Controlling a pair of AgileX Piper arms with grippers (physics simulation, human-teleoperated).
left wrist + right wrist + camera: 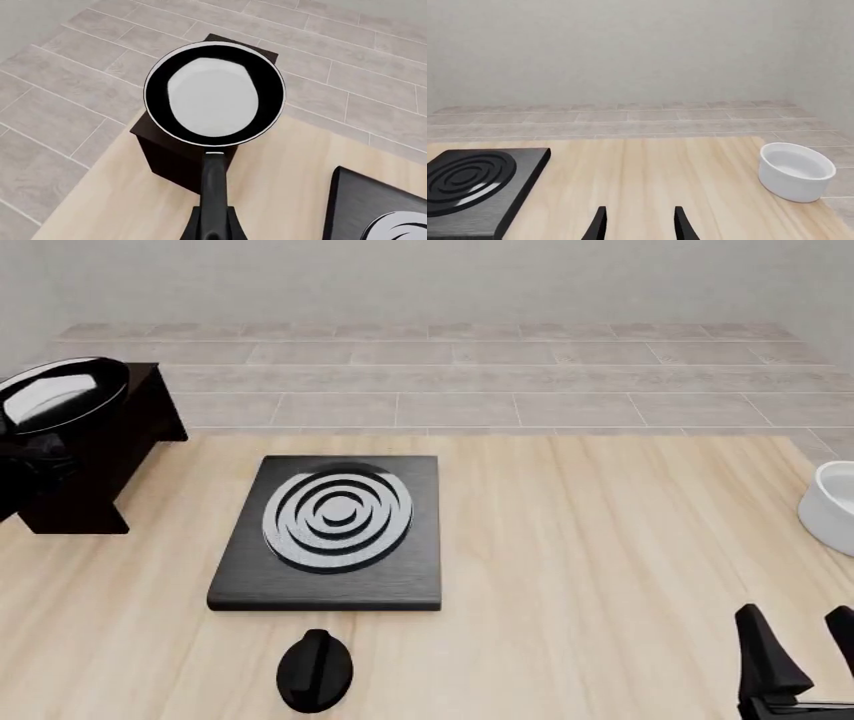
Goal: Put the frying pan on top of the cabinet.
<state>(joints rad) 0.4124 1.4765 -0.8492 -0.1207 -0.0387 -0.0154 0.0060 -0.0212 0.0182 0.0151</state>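
Observation:
The frying pan is black with a pale grey inside. My left gripper is shut on its short black handle and holds it over the flat top of the dark brown cabinet. In the front view the pan sits tilted over the cabinet at the table's far left. I cannot tell whether it touches the top. The left gripper is a dark mass there, hard to make out. My right gripper is open and empty, low at the front right.
A flat black stove plate with silver rings lies in the middle of the table, also in the left wrist view and the right wrist view. A small black rounded object lies in front of it. A white bowl stands at the right edge.

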